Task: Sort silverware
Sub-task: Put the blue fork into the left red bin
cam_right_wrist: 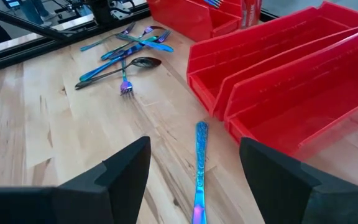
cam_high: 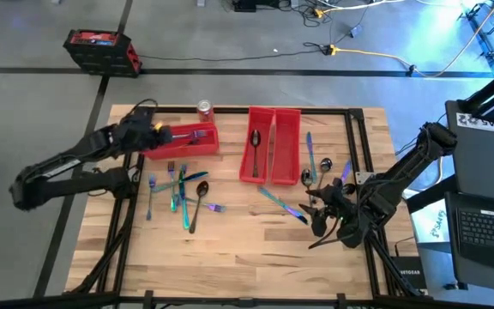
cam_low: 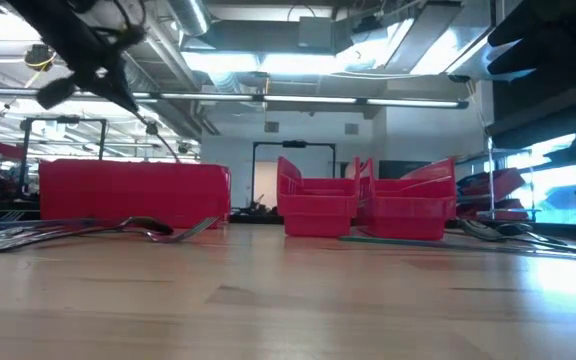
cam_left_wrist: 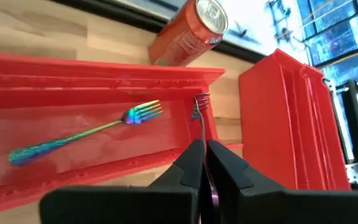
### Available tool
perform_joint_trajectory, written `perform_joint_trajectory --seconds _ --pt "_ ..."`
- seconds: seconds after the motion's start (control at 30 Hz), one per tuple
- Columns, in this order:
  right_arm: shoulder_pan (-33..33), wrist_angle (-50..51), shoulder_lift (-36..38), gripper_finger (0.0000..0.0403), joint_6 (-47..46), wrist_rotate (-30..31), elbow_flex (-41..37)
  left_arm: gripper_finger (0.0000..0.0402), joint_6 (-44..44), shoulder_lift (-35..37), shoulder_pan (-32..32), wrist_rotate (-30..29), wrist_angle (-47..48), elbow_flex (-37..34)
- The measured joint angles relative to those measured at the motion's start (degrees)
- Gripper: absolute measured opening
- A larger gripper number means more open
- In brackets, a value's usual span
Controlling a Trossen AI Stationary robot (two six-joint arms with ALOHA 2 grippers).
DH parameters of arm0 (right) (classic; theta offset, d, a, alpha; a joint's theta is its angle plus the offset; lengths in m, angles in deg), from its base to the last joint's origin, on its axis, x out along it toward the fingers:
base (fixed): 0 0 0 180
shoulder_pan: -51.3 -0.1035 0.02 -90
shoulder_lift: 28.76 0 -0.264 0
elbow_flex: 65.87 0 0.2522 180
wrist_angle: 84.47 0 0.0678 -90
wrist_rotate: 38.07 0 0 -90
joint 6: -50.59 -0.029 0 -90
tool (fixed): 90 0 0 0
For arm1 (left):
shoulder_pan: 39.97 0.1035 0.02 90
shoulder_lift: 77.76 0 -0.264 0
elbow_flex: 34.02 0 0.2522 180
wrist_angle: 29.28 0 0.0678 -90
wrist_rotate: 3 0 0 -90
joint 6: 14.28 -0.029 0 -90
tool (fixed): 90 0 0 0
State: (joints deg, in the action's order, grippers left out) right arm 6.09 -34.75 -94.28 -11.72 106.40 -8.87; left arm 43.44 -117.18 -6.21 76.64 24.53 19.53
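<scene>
The left gripper point(cam_left_wrist: 202, 163) pinches 1 slender iridescent fork point(cam_left_wrist: 199, 118) over the far-left long red plastic bin point(cam_left_wrist: 104, 68); the right gripper point(cam_right_wrist: 194, 163) hangs open.

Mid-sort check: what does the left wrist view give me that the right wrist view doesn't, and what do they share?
Only the left wrist view: the left gripper, jaws shut on a fork whose tines hang over the end of the left bin, a second fork lying inside that bin, and the soda can's top.

Only the right wrist view: the right gripper, jaws open above a knife on the table, and the loose silverware pile.

Both: the pair of red bins.
</scene>
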Motion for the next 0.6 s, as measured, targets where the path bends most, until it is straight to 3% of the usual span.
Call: perform_joint_trajectory --seconds 0.3,0.6 --pt "-0.1 0.3 0.0 0.0232 0.0 0.0 0.0 0.0000 -5.9 -3.5 13.0 9.5 0.0 0.0" --pt "-0.1 2.0 0.0 0.0232 -0.2 -0.1 0.0 0.0000 -4.9 -5.3 20.1 18.2 2.1 0.0"
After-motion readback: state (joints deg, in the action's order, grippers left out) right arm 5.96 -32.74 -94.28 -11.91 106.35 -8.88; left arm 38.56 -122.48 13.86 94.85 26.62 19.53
